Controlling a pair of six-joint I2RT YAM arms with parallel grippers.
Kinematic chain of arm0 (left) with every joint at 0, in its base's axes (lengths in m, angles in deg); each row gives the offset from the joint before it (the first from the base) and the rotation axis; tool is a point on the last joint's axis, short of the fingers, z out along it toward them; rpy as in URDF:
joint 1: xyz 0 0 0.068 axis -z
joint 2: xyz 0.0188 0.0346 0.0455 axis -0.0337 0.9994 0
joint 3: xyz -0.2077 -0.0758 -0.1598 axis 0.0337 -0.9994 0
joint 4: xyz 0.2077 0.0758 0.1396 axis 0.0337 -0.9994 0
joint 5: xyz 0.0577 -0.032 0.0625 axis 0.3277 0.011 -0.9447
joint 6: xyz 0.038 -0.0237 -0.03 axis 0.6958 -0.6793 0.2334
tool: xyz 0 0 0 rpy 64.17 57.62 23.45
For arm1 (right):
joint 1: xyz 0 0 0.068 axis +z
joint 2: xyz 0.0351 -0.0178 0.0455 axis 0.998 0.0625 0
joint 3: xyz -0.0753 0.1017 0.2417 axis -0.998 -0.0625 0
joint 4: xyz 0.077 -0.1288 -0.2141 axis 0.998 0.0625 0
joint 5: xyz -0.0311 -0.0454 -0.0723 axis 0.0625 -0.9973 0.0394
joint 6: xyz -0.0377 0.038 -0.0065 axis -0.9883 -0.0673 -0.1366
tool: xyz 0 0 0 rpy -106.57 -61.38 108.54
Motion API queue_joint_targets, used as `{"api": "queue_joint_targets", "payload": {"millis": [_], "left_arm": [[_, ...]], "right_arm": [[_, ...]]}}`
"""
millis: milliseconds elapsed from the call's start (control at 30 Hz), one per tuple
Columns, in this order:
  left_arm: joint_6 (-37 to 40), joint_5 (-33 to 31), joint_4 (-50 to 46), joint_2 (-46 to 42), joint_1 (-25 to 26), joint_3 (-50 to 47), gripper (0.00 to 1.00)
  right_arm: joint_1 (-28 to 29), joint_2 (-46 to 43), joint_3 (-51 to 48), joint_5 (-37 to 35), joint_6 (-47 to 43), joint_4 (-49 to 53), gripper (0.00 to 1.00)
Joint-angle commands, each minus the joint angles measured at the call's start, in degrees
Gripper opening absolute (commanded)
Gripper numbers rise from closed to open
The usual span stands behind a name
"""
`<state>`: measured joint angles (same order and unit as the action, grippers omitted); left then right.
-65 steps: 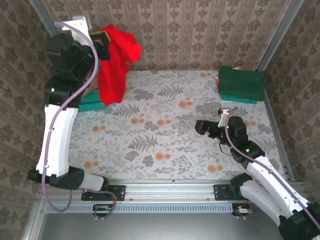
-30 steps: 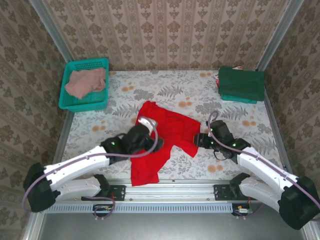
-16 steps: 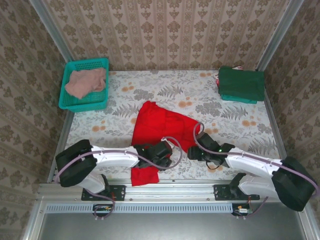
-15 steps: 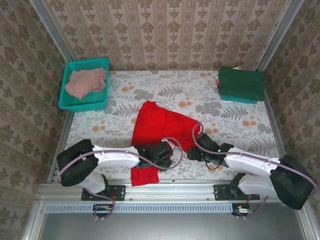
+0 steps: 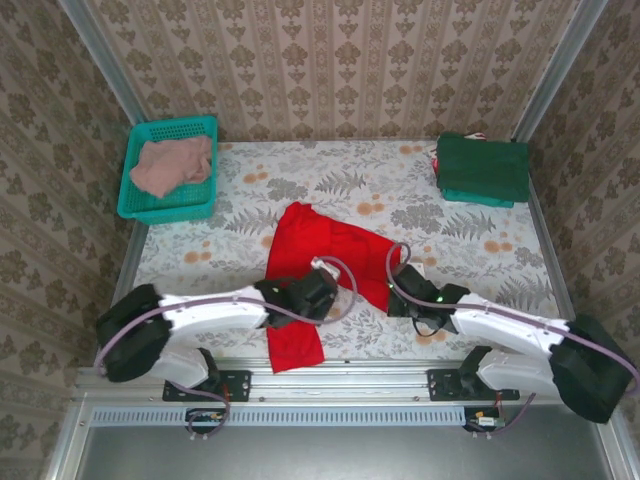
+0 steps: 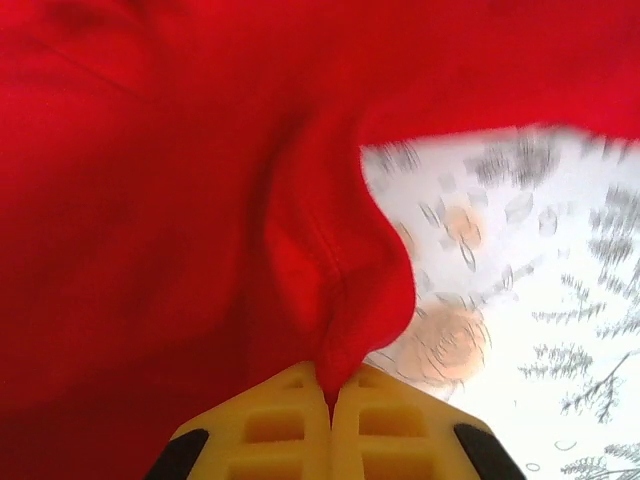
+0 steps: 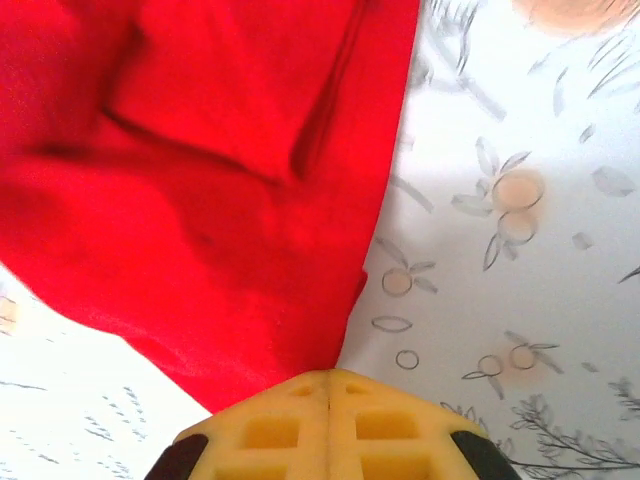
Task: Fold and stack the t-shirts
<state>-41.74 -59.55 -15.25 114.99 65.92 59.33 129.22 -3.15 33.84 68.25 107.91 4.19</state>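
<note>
Newly closed: left end effector, right end effector | pinching red t-shirt edges

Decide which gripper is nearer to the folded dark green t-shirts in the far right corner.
Right. The right gripper pinches the right edge of the red t-shirt, on the side of the dark green t-shirts; the left gripper pinches it further left, farther away.

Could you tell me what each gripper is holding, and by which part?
Both hold the red t-shirt: left gripper pinches a fold at its edge, right gripper a side edge.
</note>
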Motion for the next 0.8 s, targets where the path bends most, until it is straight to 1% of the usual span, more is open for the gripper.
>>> {"api": "queue_joint_targets", "payload": {"millis": [0,67,133,200,233,333,367,400,433,500,567,600,667,700,733,767], "left_arm": [[1.76,0.02,-4.3,-10.86,-5.36,1.74,0.0],[2.84,2.26,-4.65,-16.64,-8.37,1.67,0.0],[2.14,1.46,-7.64,-20.67,-12.45,2.37,0.0],[1.24,0.26,-10.2,-23.2,-17.7,1.75,0.0],[0.28,0.21,-11.33,-23.98,-21.13,1.13,0.0],[-1.08,1.27,-14.32,-26.08,-31.44,-0.54,0.0],[-1.18,1.01,-14.95,-26.86,-33.86,-1.19,0.0],[-1.17,1.3,-15.24,-27.74,-36.37,-1.81,0.0],[-1.1,2.07,-15.0,-28.58,-38.86,-2.46,0.0],[-0.49,4.21,-13.96,-29.53,-42.67,-3.44,0.0],[-0.37,6.76,-13.04,-29.24,-46.14,-3.68,0.0],[-0.24,7.97,-12.93,-28.75,-47.45,-3.4,0.0],[-0.14,9.45,-13.61,-27.65,-49.38,-2.24,0.0],[-0.19,9.61,-14.27,-27.34,-49.97,-1.57,0.0],[-0.13,10.11,-15.17,-27.18,-50.47,-0.23,0.0],[0.12,10.5,-15.86,-27.11,-50.83,0.78,0.0]], "right_arm": [[-1.41,-7.44,3.46,-4.5,-2.78,5.35,0.0],[-1.95,-10.3,4.36,-4.34,-3.58,6.95,0.0],[-1.94,-11.4,4.92,-2.12,-3.88,7.06,0.0],[-1.65,-9.86,4.63,1.88,-3.19,5.19,0.2],[-1.1,-8.06,4.34,3.69,-2.6,3.74,0.25],[1.64,-0.8,3.7,3.93,-0.61,0.5,0.48],[2.35,1.47,3.74,3.74,-0.21,-0.18,0.6],[3.05,4.29,3.91,3.42,0.19,-0.68,0.69],[3.78,7.03,4.25,2.91,0.66,-1.33,0.71],[4.86,11.95,5.1,2.49,0.88,-3.0,0.71],[5.54,16.16,6.94,1.37,0.96,-2.64,0.65],[5.64,19.14,7.91,0.26,1.01,-1.71,0.6],[5.74,21.3,9.27,-1.9,1.23,0.24,0.45],[5.72,21.35,9.69,-3.07,1.4,1.52,0.38],[5.75,20.54,10.22,-5.04,1.57,3.55,0.28],[5.71,19.28,10.69,-6.38,1.27,5.22,0.22]]}}
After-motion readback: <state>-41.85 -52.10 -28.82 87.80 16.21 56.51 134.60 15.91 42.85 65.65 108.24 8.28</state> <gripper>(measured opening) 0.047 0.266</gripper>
